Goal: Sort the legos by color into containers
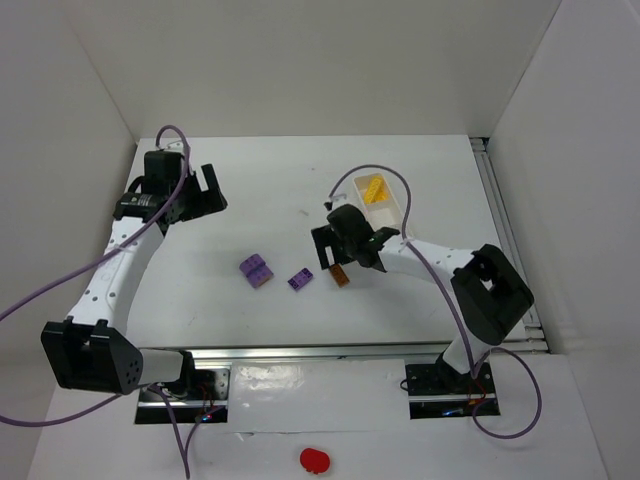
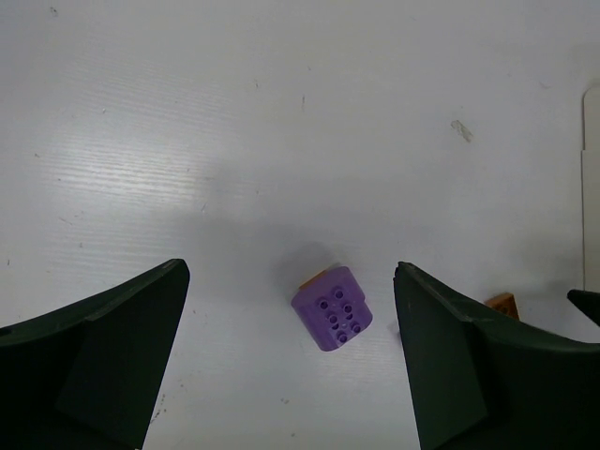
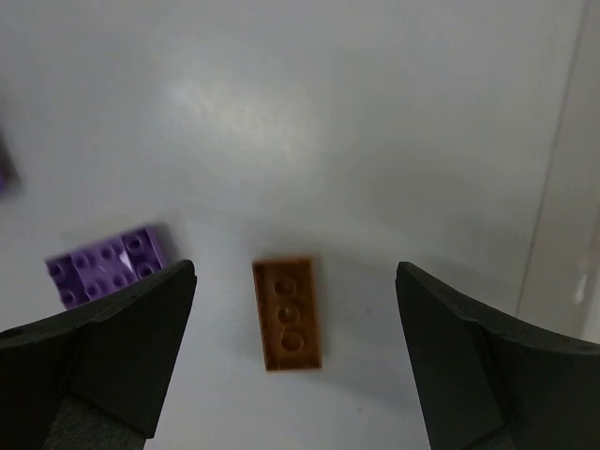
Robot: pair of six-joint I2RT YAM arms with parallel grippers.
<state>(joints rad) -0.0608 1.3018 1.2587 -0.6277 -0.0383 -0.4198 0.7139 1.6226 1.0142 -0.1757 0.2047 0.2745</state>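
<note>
Right gripper gapes open, orange brick between our fingers; left gripper open too. Purple brick beside one finger: descending skewed, we could knock it.

A: Where does the overhead sit?
B: High above the near edge, facing down on the whole worktop.
A: The wrists?
B: Near, peering between their jaws; right's orange-brown brick shows overhead too.
</note>
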